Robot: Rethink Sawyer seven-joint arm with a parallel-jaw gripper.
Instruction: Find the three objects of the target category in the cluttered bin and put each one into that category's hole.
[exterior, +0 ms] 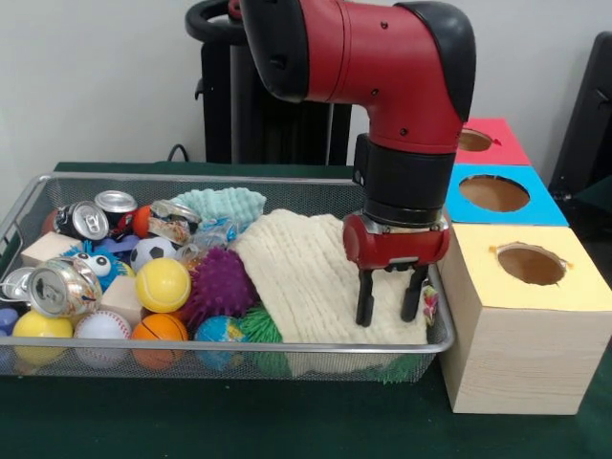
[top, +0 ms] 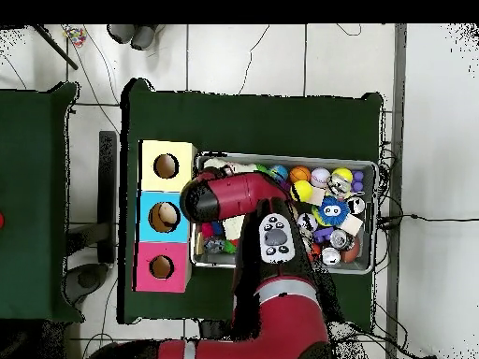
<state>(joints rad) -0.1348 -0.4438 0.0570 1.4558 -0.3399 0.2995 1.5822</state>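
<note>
A: While the gripper (exterior: pixel 387 304) hangs over the cream knit cloth (exterior: pixel 301 273) with its two fingers spread and nothing between them, what's the risk?

B: Snagging. The fingertips are at or just above the cloth; can't tell if they touch. If they pinch here, my guess is they get fabric and no target.

A: Where are the targets?

B: Category isn't given, so can't say which three. In the front view, the candidates sit at 9 o'clock from the claw: purple spiky ball (exterior: pixel 223 284), yellow ball (exterior: pixel 163 284), mini basketball (exterior: pixel 159 330) and a crushed can (exterior: pixel 59 287) at the bin's far end. More could be under the cloth, hidden.

A: Holes?

B: Yellow box (exterior: pixel 521 330) is at 3 o'clock from the claw, just beside the wire bin (exterior: pixel 191 361). Blue box (exterior: pixel 545 206) and red box (exterior: pixel 507 143) line up behind it toward 1 o'clock. All three holes are open on top.

A: Other hazards?

B: A lifted cloth could drag balls along or spill them over the low rim. The claw is also close to the bin's 3 o'clock wall, so a sideways move could clip the wire or bump the yellow box. The balls are packed tight, so a grab may push neighbours away.

A: Overhead?

B: The arm (top: pixel 234 196) covers the claw there, so no help.
</note>
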